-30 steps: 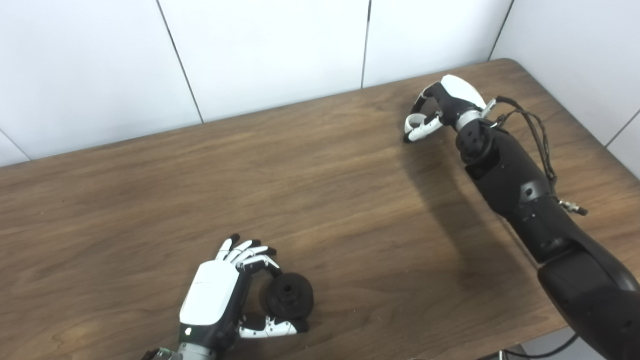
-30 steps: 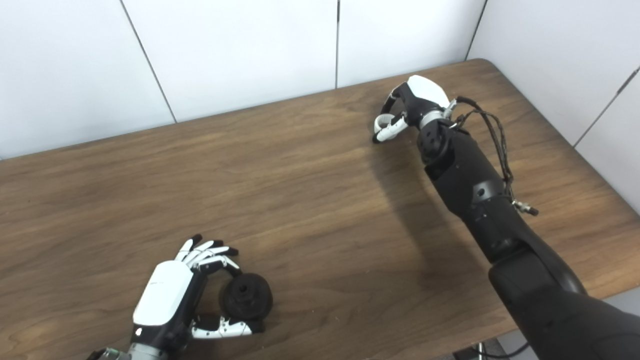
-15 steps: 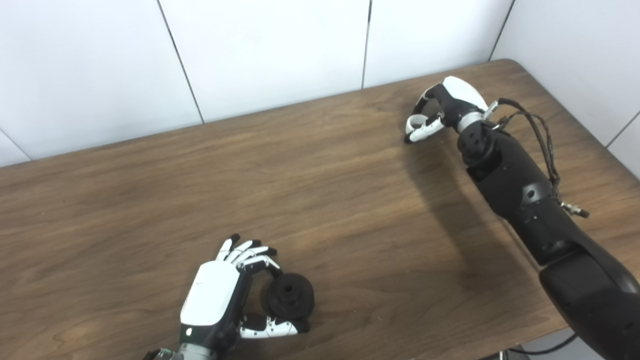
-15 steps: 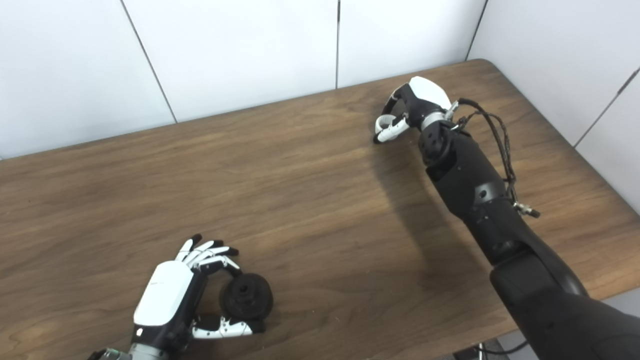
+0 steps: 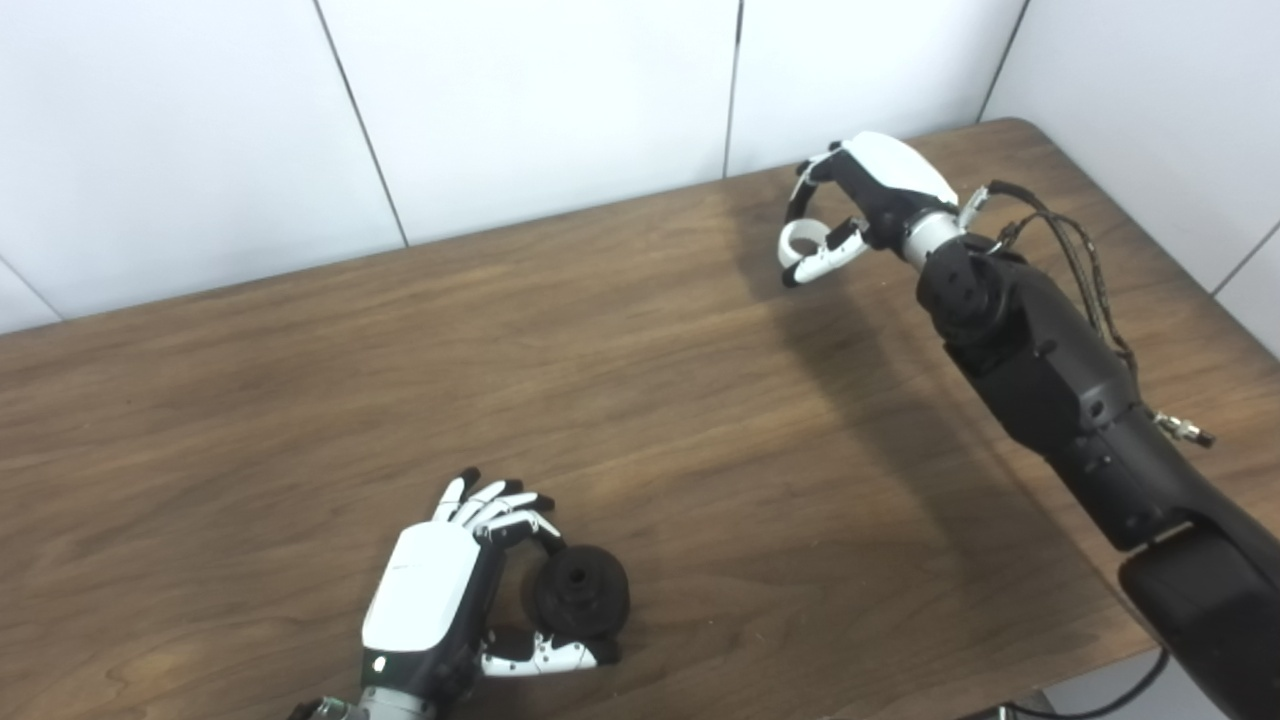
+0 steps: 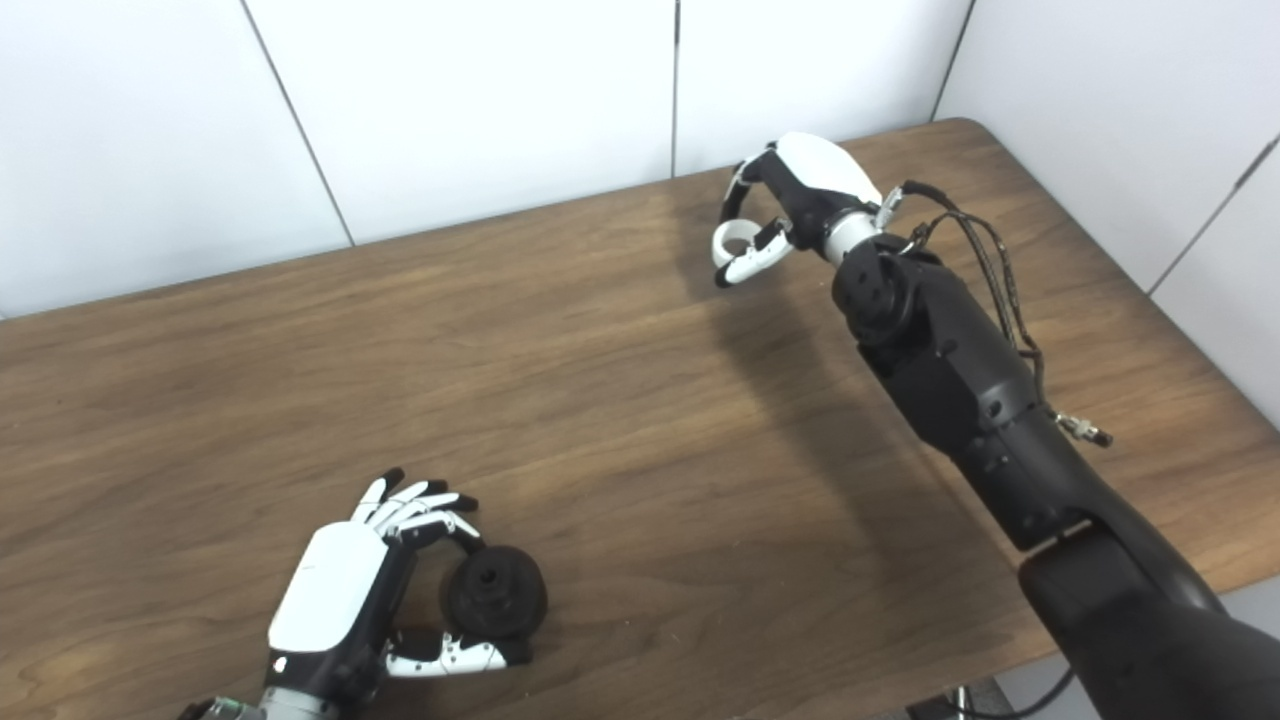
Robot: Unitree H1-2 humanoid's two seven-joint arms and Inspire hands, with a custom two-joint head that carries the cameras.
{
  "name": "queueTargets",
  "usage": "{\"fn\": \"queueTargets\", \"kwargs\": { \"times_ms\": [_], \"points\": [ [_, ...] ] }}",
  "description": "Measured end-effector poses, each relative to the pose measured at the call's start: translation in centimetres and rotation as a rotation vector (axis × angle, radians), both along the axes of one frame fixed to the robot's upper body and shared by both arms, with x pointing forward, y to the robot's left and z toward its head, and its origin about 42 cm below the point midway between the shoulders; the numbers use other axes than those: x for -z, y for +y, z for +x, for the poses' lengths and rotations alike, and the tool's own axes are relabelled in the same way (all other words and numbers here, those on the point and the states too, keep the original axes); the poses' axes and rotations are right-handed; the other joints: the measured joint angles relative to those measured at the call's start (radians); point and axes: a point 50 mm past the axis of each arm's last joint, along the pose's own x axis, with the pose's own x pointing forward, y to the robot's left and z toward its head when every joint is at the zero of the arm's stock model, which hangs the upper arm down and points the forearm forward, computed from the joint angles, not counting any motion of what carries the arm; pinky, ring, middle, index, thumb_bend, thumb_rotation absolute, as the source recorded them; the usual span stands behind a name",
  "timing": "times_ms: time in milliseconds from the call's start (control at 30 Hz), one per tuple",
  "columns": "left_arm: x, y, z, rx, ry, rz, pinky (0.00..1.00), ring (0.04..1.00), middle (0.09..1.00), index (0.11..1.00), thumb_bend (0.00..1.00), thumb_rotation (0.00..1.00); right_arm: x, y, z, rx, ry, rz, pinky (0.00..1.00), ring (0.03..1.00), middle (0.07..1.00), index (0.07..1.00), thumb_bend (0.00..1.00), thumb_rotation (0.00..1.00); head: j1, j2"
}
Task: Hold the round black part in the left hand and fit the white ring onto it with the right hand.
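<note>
The round black part [image 5: 580,597] with a centre hole rests on the wooden table [image 5: 640,400] near the front edge. My left hand [image 5: 440,590] cups it from the left, thumb under it and fingertips touching its top; it looks pinched between them. At the far right, my right hand [image 5: 860,200] hovers above the table with the small white ring [image 5: 800,240] pinched between its curled fingers and thumb. In the right eye view the ring [image 6: 733,238] and the black part [image 6: 495,594] lie far apart.
White wall panels [image 5: 550,100] stand right behind the table's far edge and along its right side. My right forearm [image 5: 1050,370] with loose cables slants across the table's right part, casting a long shadow.
My right hand has lifted off the table with the white ring and shifted a little left. The left hand and the black part have stayed still.
</note>
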Motion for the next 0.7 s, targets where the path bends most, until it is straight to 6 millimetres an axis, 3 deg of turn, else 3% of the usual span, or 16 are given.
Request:
{"fn": "queueTargets", "kwargs": {
  "times_ms": [100, 233, 400, 567, 700],
  "points": [
    [0.0, -0.1, -0.1, -0.001, -0.010, 0.009, 0.98, 0.867, 0.760, 0.485, 0.52, 0.05, -0.4, 1.2, -1.0, -0.051, -0.002, 0.001, 0.89, 0.985, 0.844, 0.484, 0.52, 0.13, 0.021, 0.002],
    [0.0, -0.3, -0.1, -0.009, -0.007, 0.008, 0.98, 0.867, 0.762, 0.485, 0.52, 0.05, -1.2, 3.8, -3.2, -0.144, -0.002, 0.019, 0.89, 0.998, 0.860, 0.485, 0.52, 0.13, 0.054, 0.005],
    [0.0, -1.1, -0.2, -0.019, -0.002, 0.005, 0.99, 0.868, 0.763, 0.485, 0.52, 0.05, -2.0, 6.8, -5.6, -0.269, 0.001, 0.029, 0.99, 1.000, 0.854, 0.484, 0.52, 0.13, 0.103, 0.009],
    [-0.1, -1.7, -0.3, -0.022, -0.008, 0.008, 0.99, 0.869, 0.766, 0.485, 0.52, 0.05, -2.8, 9.1, -7.4, -0.360, -0.015, 0.030, 1.00, 0.994, 0.860, 0.483, 0.52, 0.13, 0.167, 0.012],
    [-0.1, -2.2, -0.3, -0.030, -0.005, 0.004, 1.00, 0.872, 0.769, 0.485, 0.52, 0.05, -2.4, 9.9, -8.4, -0.393, 0.005, 0.041, 1.00, 0.982, 0.854, 0.483, 0.52, 0.13, 0.192, 0.014]
  ]
}}
